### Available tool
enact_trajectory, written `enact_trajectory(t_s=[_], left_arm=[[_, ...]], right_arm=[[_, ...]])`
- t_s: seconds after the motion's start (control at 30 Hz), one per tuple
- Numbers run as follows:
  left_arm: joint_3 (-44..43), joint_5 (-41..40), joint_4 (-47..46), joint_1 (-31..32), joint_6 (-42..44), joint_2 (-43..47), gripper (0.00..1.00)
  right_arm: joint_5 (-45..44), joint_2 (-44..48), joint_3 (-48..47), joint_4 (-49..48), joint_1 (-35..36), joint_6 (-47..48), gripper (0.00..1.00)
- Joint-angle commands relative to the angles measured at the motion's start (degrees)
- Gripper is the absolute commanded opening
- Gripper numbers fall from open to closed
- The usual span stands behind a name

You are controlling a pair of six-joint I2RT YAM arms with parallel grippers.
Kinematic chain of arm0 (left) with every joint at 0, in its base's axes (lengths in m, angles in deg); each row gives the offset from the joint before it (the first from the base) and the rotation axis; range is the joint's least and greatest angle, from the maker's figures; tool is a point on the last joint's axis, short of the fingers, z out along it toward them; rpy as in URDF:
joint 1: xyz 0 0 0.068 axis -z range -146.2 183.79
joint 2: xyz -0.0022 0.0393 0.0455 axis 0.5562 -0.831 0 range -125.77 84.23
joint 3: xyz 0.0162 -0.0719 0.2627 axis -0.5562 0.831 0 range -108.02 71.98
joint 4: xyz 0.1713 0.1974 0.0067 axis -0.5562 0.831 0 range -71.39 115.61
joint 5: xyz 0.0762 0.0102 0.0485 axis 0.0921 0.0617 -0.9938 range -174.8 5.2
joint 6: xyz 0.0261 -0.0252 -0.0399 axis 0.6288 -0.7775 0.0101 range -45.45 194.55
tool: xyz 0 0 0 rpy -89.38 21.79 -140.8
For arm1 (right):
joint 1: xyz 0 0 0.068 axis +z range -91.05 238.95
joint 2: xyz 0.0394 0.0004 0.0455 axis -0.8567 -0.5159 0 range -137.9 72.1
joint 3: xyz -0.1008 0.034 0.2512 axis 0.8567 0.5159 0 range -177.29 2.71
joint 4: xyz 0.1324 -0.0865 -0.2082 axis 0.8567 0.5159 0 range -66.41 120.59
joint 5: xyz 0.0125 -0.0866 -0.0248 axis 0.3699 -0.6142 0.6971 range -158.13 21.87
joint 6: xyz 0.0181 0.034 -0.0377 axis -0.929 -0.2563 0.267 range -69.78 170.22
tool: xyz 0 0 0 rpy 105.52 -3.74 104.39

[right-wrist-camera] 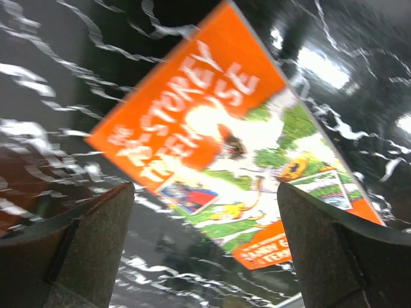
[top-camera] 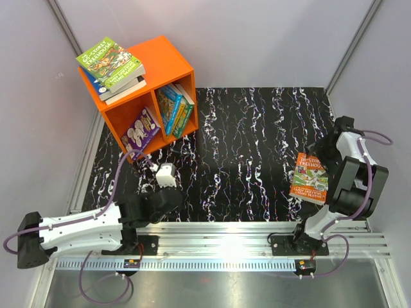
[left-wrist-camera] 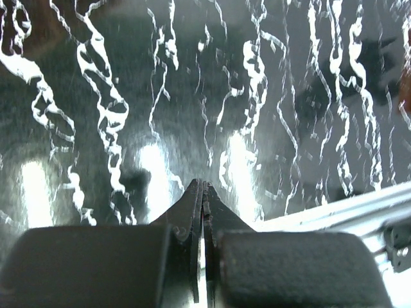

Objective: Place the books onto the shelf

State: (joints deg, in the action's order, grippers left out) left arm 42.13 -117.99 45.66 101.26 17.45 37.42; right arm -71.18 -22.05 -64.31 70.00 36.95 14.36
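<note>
The black tabletop veined with white [top-camera: 244, 141] fills the middle of the scene; at its far left stands the bright orange open-fronted box shelf [top-camera: 168, 61], turned at an angle so its open front faces near and right, an upright divider splitting it into a left and a right compartment.

A stack of thin paperbacks lies flat on the shelf's top, overhanging its left edge; the green-covered book [top-camera: 109, 62] is uppermost, reading "STOREY TREEHOUSE", the number too small to make out; its long axis runs from far-left to near-right.

In the right compartment a row of blue and green paperbacks [top-camera: 174, 109] stands on end, leaning; in the left compartment a purple cartoon-covered book [top-camera: 140, 131] leans with its cover facing out.

The orange-covered paperback [top-camera: 309, 178] lies flat and cover up near the right edge of the table, well apart from the shelf; its long axis runs near to far, title end far; it reads "STOREY TREEHOUSE", with "ANDY G" lower down.

The right gripper [right-wrist-camera: 204, 189] hangs above this orange book, claw spread wide, grasping nothing; the left gripper [left-wrist-camera: 203, 186] is clenched on nothing, over bare tabletop at the near left.
</note>
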Motion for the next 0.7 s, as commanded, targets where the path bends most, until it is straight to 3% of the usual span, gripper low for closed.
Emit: enact_trajectory(t_s=[0.0,0.3,0.43,0.57,0.67], left_arm=[[-3.6,-5.1,5.8,2.4,-4.7,0.9,0.0],[-4.1,-8.5,10.1,8.6,-11.0,2.2,0.0],[-4.4,-10.4,13.9,11.0,-13.8,3.3,0.0],[-4.3,-12.3,16.6,12.2,-16.2,4.4,0.0],[-3.6,-12.8,17.0,12.4,-17.5,5.1,0.0]], right_arm=[[-7.0,2.8,3.8,-1.7,0.2,-0.1,1.0],[-4.8,2.1,10.2,-6.4,-12.9,0.5,1.0],[-1.7,-1.5,11.0,-8.2,-13.2,0.2,1.0],[6.8,-1.1,15.7,-13.5,-13.0,0.6,0.99],[9.5,0.8,17.5,-17.0,-10.4,1.4,0.91]])
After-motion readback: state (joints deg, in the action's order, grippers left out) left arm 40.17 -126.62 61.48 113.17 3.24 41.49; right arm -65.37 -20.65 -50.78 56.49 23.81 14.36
